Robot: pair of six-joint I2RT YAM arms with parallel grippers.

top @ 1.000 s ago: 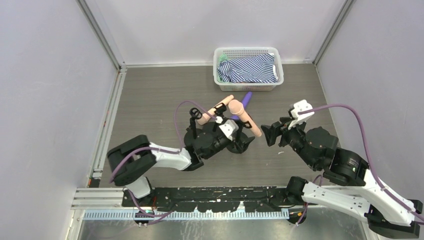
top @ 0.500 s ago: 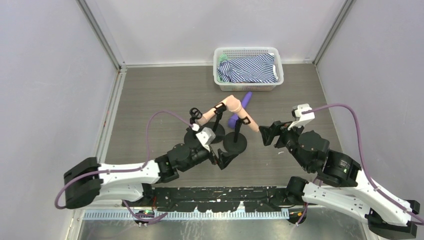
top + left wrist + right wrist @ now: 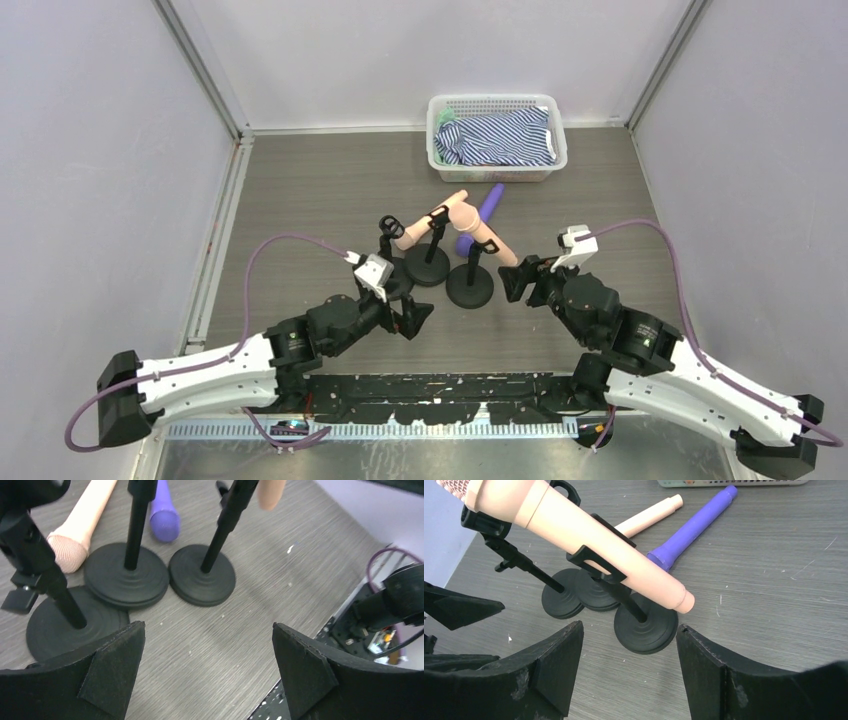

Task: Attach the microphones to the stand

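Both grippers are empty with their fingers spread: the left gripper sits near the stand bases, and the right gripper is just beside the right stand. That stand's clip holds one peach-pink microphone. The second peach-pink microphone and the purple microphone lie on the tabletop behind the stands.

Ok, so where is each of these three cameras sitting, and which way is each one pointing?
Top external: above and behind the arm bases, looking down on the table; both arms, left gripper and right gripper show.
Left wrist: low over the table, facing the stand bases; its own open fingers fill the bottom.
Right wrist: low, facing the clipped peach microphone; its own fingers below.
Shared: both wrist views show the purple microphone.
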